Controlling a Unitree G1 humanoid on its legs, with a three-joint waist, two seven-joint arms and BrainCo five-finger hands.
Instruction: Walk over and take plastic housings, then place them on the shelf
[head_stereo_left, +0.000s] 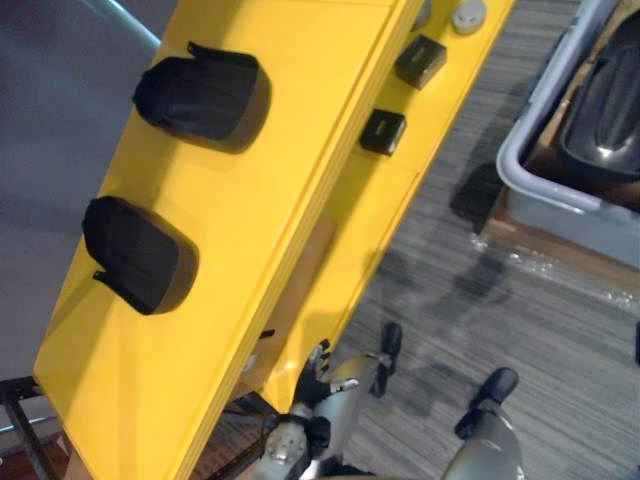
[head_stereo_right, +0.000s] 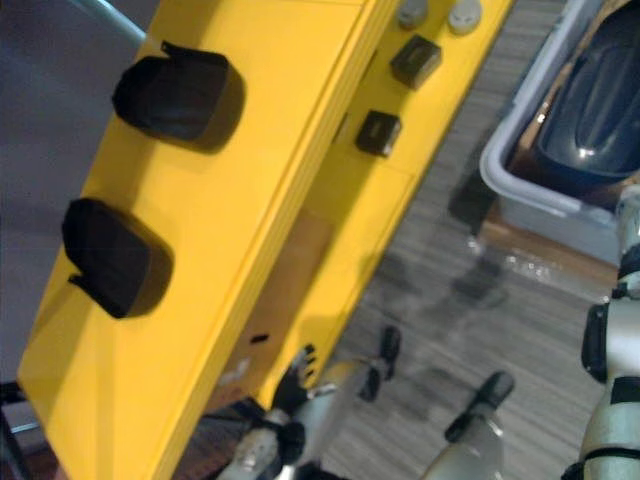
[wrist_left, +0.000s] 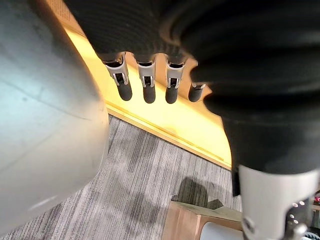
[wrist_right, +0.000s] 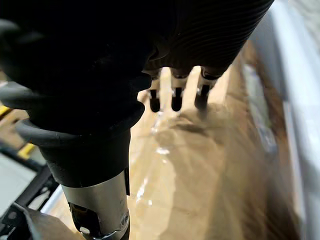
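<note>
- On the top board of the yellow shelf (head_stereo_left: 300, 150) lie two black plastic housings, apart from each other and both nearer the board's left long edge than its right. The farther housing (head_stereo_left: 200, 95) sits toward the far end, and the nearer housing (head_stereo_left: 135, 252) sits about midway along.
- At the right, a grey bin (head_stereo_left: 560, 190) holds at least one more black housing (head_stereo_left: 605, 110), glossy and rounded. How many lie in the bin cannot be told.
- The left hand (wrist_left: 149, 85) hangs low beside the near end of the shelf. Its fingers are straight, side by side, and hold nothing.
- The right hand (wrist_right: 176, 100) hangs inside the bin, over the brown cardboard (wrist_right: 200, 165) that lines it. Its fingers are also straight and empty.
- By my judgement the task is partly done. Two housings are placed on the shelf, stock is left in the bin, and neither hand carries anything. The step in hand looks like a reach into the bin for another pick, followed by a carry to the shelf, where the near end of the top board is bare.
- On the shelf's lower ledge, along its right edge, sit two small dark boxes (head_stereo_left: 420, 60) (head_stereo_left: 383, 131), with round grey parts (head_stereo_left: 468, 14) at the far end.
- Grey carpet floor (head_stereo_left: 500, 320) runs between the shelf and the bin.
</note>
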